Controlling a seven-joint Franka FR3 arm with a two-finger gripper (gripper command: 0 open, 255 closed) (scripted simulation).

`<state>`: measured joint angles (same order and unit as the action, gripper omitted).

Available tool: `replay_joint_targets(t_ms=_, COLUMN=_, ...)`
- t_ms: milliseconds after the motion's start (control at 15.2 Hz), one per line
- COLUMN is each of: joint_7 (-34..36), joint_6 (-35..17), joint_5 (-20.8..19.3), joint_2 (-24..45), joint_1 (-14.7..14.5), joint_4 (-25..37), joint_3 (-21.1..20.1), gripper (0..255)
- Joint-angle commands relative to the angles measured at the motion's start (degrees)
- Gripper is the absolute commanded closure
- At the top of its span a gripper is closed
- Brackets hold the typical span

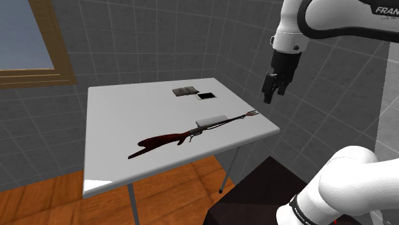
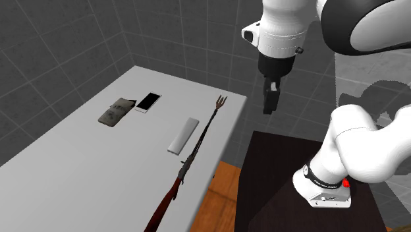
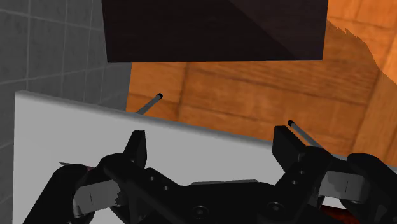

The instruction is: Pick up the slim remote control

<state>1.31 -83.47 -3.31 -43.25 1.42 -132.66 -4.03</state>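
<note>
The slim remote control (image 1: 213,120) is a flat pale grey bar lying near the table's edge closest to the arm; in the second exterior view the remote (image 2: 184,135) lies beside a long dark red gun-like object. My black gripper (image 1: 272,94) hangs in the air off the table's corner, to the shoulder view's right of the remote and well above it. The gripper (image 2: 269,104) points down, beyond the table's edge. In the wrist view the gripper (image 3: 211,149) is open, its fingers (image 3: 135,149) standing wide apart with nothing between them.
The gun-like object (image 1: 172,136) with a forked tip runs along the white table (image 1: 121,121) next to the remote. A white-framed phone (image 1: 206,96) and a dark wallet-like item (image 1: 185,91) lie farther back. The dark stand (image 2: 290,191) sits beside the table over wood floor (image 3: 254,83).
</note>
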Motion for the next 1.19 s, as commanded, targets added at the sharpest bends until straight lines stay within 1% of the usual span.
replay_joint_targets(t_ms=0, joint_7=0.0, joint_6=0.0, joint_5=0.0, joint_2=0.0, joint_1=0.0, joint_4=0.0, joint_3=0.0, gripper=0)
replay_joint_targets(t_ms=264, joint_7=-9.5, joint_6=-7.8, joint_5=-3.0, joint_2=2.8, joint_1=-1.2, joint_4=-3.8, joint_3=4.4, gripper=0)
replay_joint_targets(t_ms=528, joint_7=-18.7, joint_6=-15.9, joint_5=-5.3, joint_2=7.4, joint_1=-2.3, joint_4=-5.9, joint_3=8.6, gripper=0)
replay_joint_targets(t_ms=858, joint_7=-30.0, joint_6=-26.0, joint_5=-6.8, joint_2=15.5, joint_1=-3.9, joint_4=-6.4, joint_3=13.5, gripper=0)
replay_joint_targets(t_ms=1122, joint_7=-39.3, joint_6=-33.5, joint_5=-6.5, joint_2=23.3, joint_1=-5.5, joint_4=-5.0, joint_3=16.8, gripper=0)
